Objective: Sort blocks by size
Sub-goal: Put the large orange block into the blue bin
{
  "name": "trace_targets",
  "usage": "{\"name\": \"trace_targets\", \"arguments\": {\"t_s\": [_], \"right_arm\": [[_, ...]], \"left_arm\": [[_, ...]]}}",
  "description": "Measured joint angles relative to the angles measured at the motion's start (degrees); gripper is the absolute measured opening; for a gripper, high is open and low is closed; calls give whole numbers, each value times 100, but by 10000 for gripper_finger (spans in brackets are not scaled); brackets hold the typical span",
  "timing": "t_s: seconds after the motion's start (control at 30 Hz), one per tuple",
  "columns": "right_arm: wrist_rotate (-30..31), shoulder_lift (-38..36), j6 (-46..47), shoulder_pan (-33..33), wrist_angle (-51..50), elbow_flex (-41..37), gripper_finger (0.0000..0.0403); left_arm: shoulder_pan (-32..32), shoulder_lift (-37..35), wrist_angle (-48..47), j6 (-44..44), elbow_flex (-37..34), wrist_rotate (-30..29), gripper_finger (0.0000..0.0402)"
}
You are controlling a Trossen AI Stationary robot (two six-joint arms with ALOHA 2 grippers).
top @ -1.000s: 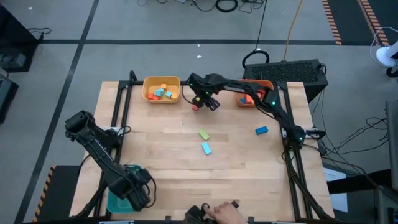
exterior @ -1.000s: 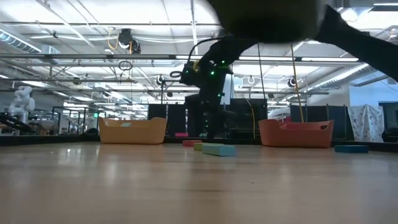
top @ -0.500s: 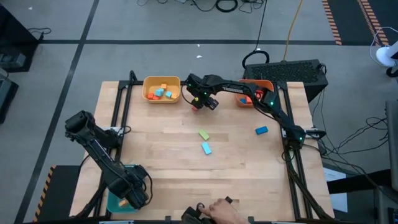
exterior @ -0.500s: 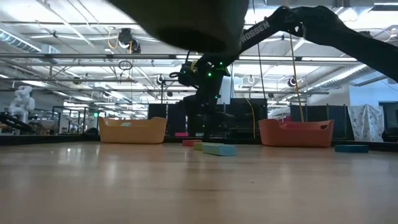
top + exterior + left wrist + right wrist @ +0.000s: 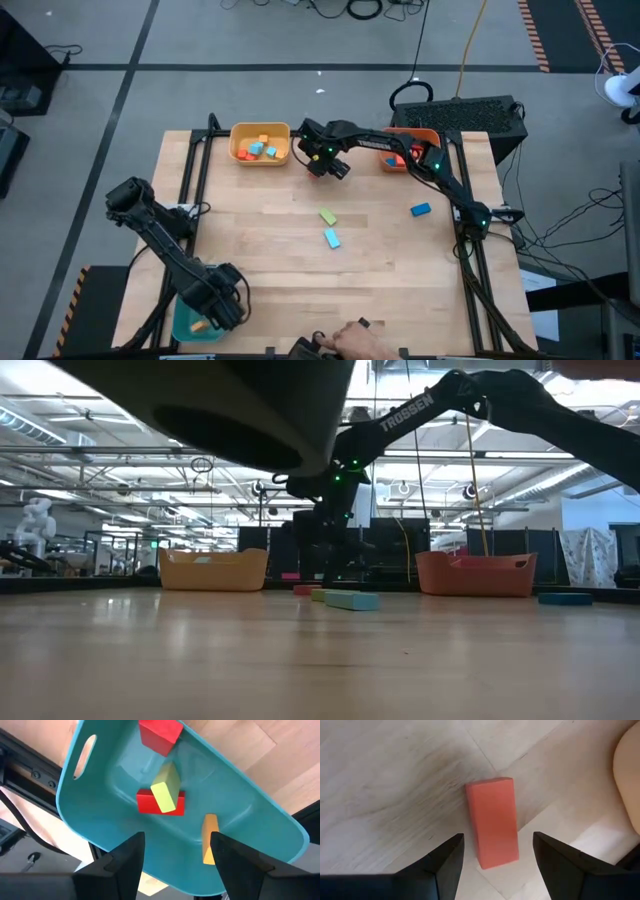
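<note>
My right gripper (image 5: 321, 165) is open and points down at the far middle of the table, beside the yellow bin (image 5: 260, 144). A red block (image 5: 492, 822) lies flat on the table under it. The two fingers stand on either side of the block's near end without touching it. My left gripper (image 5: 176, 837) is open and empty above the teal bin (image 5: 100, 820) at the table's near left corner. That bin holds two red blocks, a green block (image 5: 164, 795) leaning on one of them, and an orange block (image 5: 210, 839).
A green block (image 5: 328, 216), a light blue block (image 5: 332, 238) and a blue block (image 5: 420, 210) lie loose at mid table. The yellow bin and the orange bin (image 5: 405, 152) at the far edge hold blocks. A person's hand (image 5: 355, 340) is at the near edge.
My right gripper has shifted a little toward the table's left, over the red block, which it now covers in the high view. My left arm has shifted over the teal bin, and the orange block in that bin now shows.
</note>
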Motion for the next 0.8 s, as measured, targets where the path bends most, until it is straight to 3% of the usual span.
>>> {"name": "trace_targets", "arguments": {"t_s": [0.43, 0.8], "right_arm": [[9, 160, 7, -68, -95, 87, 220], [30, 160, 161, -62, -172, 87, 193]], "left_arm": [[90, 0, 427, 0, 0, 97, 228], [302, 0, 467, 114, 0, 376, 228]]}}
